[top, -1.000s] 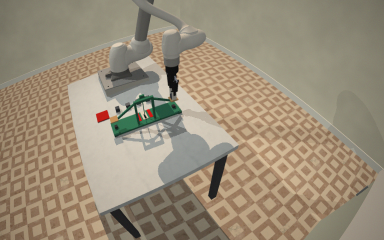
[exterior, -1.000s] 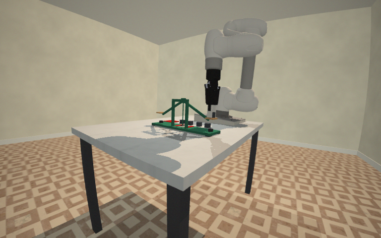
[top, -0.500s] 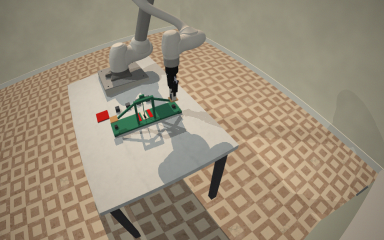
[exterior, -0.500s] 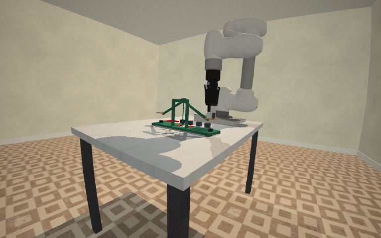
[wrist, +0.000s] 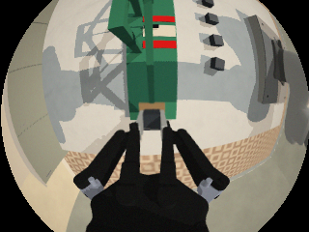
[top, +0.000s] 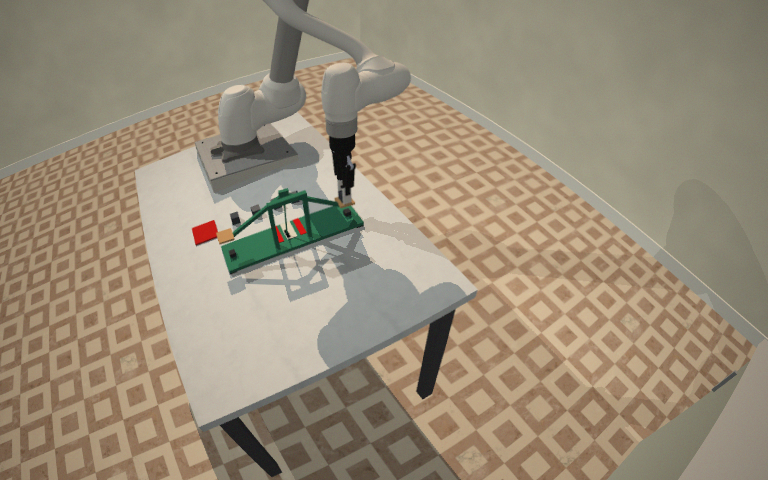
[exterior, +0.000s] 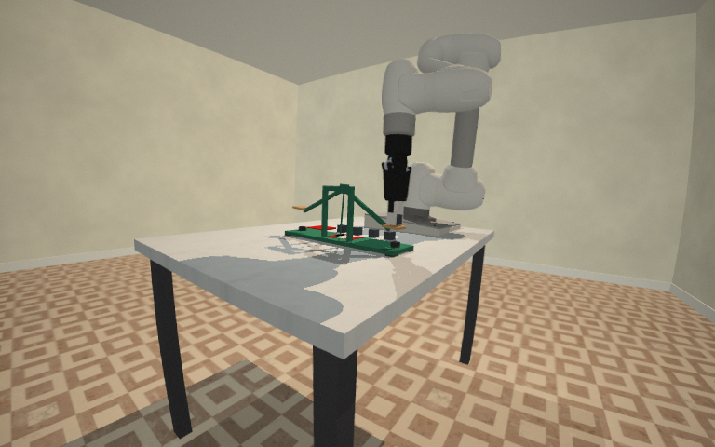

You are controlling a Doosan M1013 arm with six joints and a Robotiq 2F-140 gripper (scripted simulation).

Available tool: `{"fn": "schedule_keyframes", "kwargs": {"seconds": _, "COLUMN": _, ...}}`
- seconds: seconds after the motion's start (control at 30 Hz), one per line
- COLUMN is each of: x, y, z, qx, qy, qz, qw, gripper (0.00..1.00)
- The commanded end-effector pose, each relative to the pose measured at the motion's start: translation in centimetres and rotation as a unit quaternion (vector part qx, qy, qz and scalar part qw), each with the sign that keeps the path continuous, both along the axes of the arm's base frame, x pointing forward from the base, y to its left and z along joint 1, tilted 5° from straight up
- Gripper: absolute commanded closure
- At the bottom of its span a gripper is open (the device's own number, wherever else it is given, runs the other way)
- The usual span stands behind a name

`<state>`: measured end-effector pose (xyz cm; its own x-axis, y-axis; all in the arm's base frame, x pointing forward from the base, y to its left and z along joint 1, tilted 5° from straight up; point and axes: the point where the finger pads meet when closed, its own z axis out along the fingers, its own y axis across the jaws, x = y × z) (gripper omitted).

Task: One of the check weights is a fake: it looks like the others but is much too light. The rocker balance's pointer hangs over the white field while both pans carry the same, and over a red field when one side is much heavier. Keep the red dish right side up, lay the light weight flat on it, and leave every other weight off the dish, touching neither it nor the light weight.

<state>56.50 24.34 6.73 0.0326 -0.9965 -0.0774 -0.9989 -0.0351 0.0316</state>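
The green rocker balance (top: 291, 229) stands mid-table, and it also shows in the wrist view (wrist: 147, 39). Its beam tilts, with the tan pan (top: 344, 200) under my gripper low and the far pan (top: 225, 236) high. My gripper (top: 344, 192) points straight down over the low pan and is shut on a dark grey check weight (wrist: 153, 119), which sits at or just above that pan (wrist: 153, 104). The flat red dish (top: 204, 232) lies on the table beyond the far pan. Several other dark weights (wrist: 212, 29) lie in a row beside the balance. I cannot tell where the pointer hangs.
The arm's base plate (top: 249, 155) is at the back of the table, close behind the row of weights. The table's right edge (top: 413, 237) runs close beside my gripper. Small dark stops (top: 346, 212) stand on the balance's base.
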Motion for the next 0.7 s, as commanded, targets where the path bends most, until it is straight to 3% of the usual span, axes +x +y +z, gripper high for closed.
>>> {"fn": "schedule_keyframes", "kwargs": {"seconds": 0.0, "x": 0.0, "y": 0.0, "z": 0.0, "qx": 0.000, "qy": 0.000, "qz": 0.000, "qw": 1.000, "gripper": 0.76}}
{"fn": "schedule_keyframes", "kwargs": {"seconds": 0.67, "x": 0.0, "y": -0.6, "z": -1.2, "qx": 0.000, "qy": 0.000, "qz": 0.000, "qw": 1.000, "gripper": 0.76}}
